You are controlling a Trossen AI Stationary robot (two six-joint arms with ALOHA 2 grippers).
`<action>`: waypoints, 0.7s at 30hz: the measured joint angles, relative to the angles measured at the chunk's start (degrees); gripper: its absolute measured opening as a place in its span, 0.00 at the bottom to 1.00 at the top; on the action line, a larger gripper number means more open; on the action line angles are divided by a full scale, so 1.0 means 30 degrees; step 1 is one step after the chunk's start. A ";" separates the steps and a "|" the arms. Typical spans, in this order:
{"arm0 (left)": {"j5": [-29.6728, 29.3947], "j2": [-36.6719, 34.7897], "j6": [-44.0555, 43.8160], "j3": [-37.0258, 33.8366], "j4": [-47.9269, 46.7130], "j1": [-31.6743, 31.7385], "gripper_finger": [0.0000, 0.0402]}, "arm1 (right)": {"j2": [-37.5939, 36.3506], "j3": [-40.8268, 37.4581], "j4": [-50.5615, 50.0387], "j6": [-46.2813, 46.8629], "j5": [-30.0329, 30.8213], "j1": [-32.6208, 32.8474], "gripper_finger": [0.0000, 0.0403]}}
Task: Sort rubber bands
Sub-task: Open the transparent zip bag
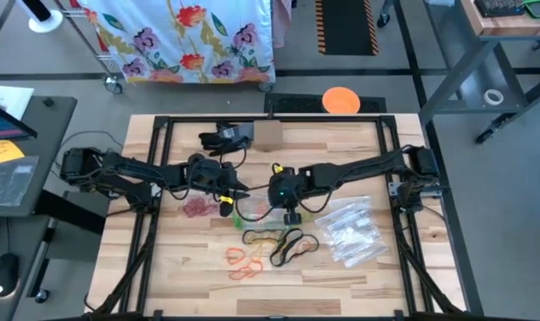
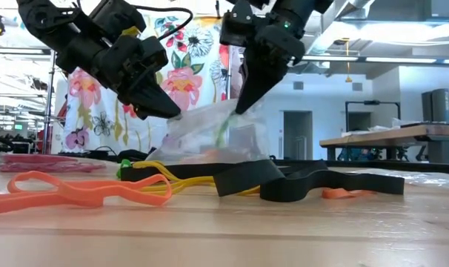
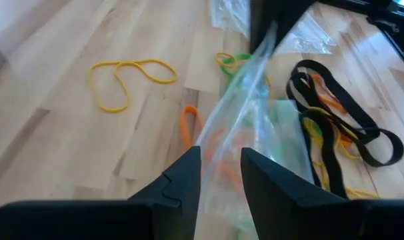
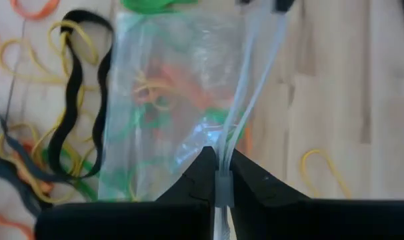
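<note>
two robot arms are at a clear zip bag (image 4: 175,87) just above the middle of the wooden table (image 1: 163,285): the right gripper (image 4: 219,175) is pinched shut on its top edge, the left gripper (image 3: 220,175) is at another edge, not yet gripping it, fingers narrowly apart. loose rubber bands (image 1: 274,248), thin, light and floppy, lie on the table in front of the bag, some already inside it. they likely slip from a flat grip; pinching one strand of a single loop seems safest.

Inspector: Both arms (image 1: 136,174) are matte black, built of blocky jointed segments with black cables (image 1: 225,138) along them.

Clerk: Markings?

Inspector: A green indicator light (image 1: 280,189) on the right wrist housing; yellow patches (image 1: 225,203) near the left wrist. Fingers (image 3: 182,180) are black, angular, wedge-shaped, tapering to narrow tips.
</note>
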 joint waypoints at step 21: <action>0.1887 -0.0291 -0.0651 0.1919 0.0436 -0.1229 0.26 | 0.0000 -0.0058 0.0880 -0.0146 0.0024 0.1123 0.04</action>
